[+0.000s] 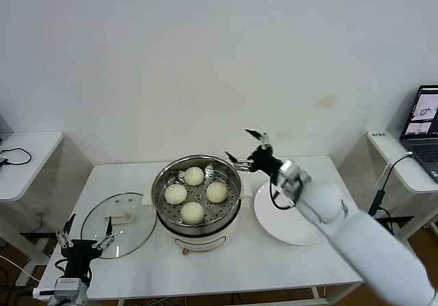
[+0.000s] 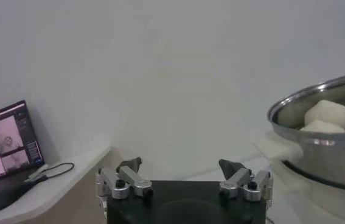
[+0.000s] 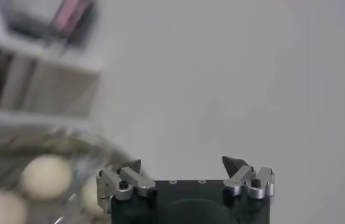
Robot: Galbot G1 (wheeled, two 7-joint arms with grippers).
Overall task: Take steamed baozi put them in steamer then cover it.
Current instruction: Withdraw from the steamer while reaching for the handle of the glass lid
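The white counter (image 1: 287, 268) carries the steamer (image 1: 196, 220) at its middle, four steamed baozi (image 1: 192, 212) inside. The cover (image 1: 118, 234) lies flat to its left. Right gripper (image 1: 245, 148) hovers above the steamer's far-right rim, jaws apart, empty. Left gripper (image 1: 85, 237) waits at the counter's near-left edge, jaws apart.

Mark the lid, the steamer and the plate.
lid (image 1: 130, 234): head view, on the glass.
steamer (image 1: 233, 171): head view, on the rim.
plate (image 1: 274, 213): head view, on its bare surface.

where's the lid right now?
In the head view the glass lid lies flat on the table, on the robot's left, just beside the steamer; the open left gripper sits at its near edge.
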